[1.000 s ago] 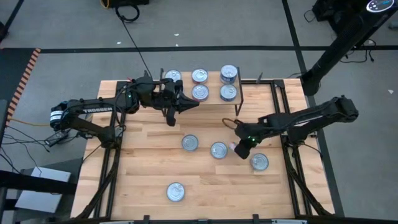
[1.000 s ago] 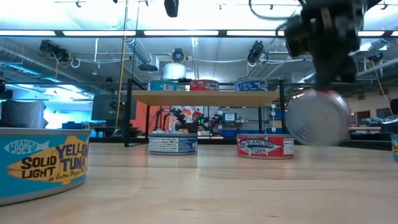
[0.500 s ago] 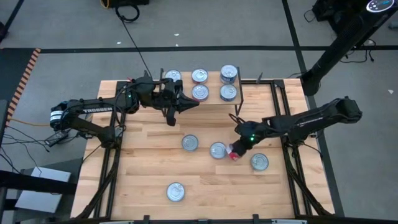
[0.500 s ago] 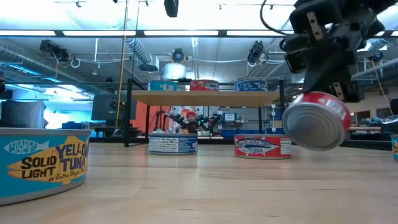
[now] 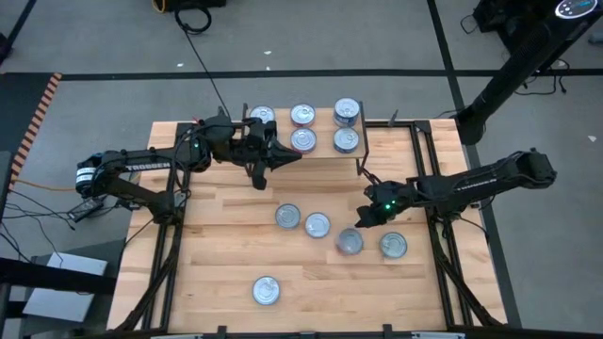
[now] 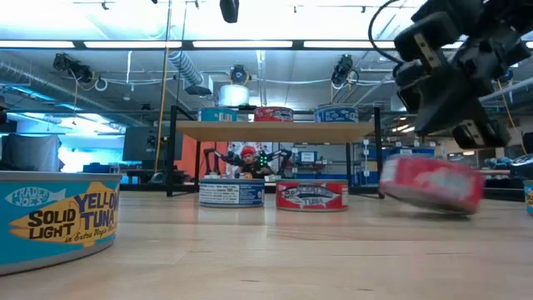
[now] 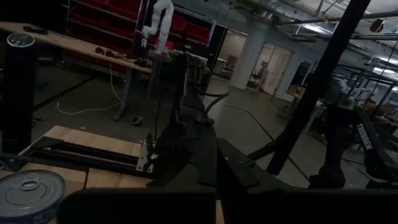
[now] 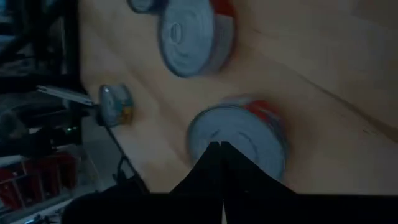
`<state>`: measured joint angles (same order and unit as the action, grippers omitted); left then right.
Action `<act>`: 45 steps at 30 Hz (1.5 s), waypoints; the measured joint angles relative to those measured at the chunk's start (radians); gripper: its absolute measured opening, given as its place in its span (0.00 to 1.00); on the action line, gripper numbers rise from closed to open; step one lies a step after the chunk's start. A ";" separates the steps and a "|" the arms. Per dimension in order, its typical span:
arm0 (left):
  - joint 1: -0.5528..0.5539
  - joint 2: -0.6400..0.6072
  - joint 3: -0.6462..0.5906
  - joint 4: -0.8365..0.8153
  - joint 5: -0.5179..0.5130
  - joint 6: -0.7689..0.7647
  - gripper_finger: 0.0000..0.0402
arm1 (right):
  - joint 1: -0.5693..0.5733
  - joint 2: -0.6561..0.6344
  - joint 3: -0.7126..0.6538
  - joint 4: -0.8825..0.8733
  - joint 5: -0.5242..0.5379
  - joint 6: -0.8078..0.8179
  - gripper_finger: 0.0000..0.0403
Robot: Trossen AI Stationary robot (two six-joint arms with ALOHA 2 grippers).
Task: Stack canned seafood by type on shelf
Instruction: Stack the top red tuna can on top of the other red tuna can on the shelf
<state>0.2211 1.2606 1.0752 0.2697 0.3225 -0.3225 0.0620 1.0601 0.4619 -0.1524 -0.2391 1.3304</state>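
Since a second earlier, the red tin [image 5: 350,242] had left my right gripper [image 5: 366,218] and was blurred and tilted in the air just above the table at about five o'clock from centre; my fingers were clenched shut on nothing, just above it toward one o'clock. Another red-labelled tin [image 5: 317,225] had slid toward nine o'clock, ending beside the blue-labelled tin [image 5: 288,217]. Nearest the low camera, one can [image 6: 57,218] read "TRADER JOE'S SOLID LIGHT YELLOWFIN TUNA". Six tins sat on the shelf [image 5: 320,152] at twelve o'clock. My left gripper [image 5: 292,153], also clenched and empty, waited at the shelf's nine o'clock edge.
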 joint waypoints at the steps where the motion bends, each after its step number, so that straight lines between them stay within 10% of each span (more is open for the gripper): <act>1: 0.000 0.000 0.000 0.001 0.000 0.000 0.00 | 0.000 -0.008 -0.009 0.008 -0.004 -0.012 0.00; 16: 0.000 0.000 0.000 -0.014 0.000 -0.001 0.00 | 0.284 0.081 0.230 -0.243 0.117 -0.529 0.28; 28: 0.000 0.000 0.000 -0.056 0.000 -0.023 0.00 | 0.514 0.412 0.468 -0.482 0.420 -0.827 0.28; 45: 0.000 0.000 0.000 -0.070 0.004 -0.024 0.00 | 0.558 0.621 0.503 -0.496 0.494 -0.889 0.22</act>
<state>0.2214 1.2602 1.0752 0.1994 0.3264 -0.3462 0.6197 1.6810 0.9649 -0.6481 0.2554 0.4415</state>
